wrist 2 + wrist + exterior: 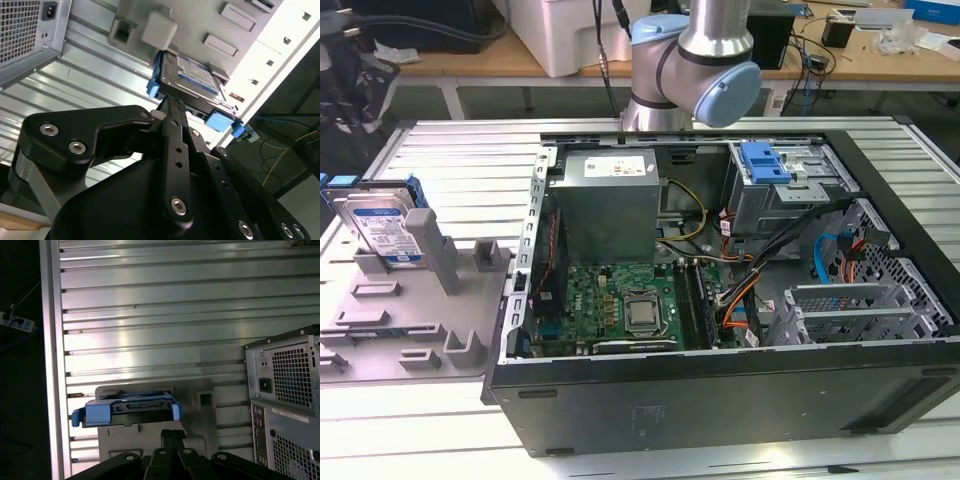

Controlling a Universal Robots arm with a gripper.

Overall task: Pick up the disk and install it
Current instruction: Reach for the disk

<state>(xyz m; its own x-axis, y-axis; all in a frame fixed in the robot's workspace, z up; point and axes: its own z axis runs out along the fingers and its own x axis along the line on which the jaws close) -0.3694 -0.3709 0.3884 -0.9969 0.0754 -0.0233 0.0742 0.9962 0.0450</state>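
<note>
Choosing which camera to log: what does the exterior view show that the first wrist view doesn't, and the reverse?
Exterior view: the motherboard, drive cage and arm. First wrist view: the shut gripper near the disk, plus the case's rear panel. Both: the disk standing in its grey holder on the slatted table.

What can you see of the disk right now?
The disk is a flat silver-metal drive with a white-and-blue label and blue plastic rails along its edges. It stands on edge, slightly tilted, in the grey holder at the exterior view's left, outside the open computer case. The tool is clear of it.
</note>
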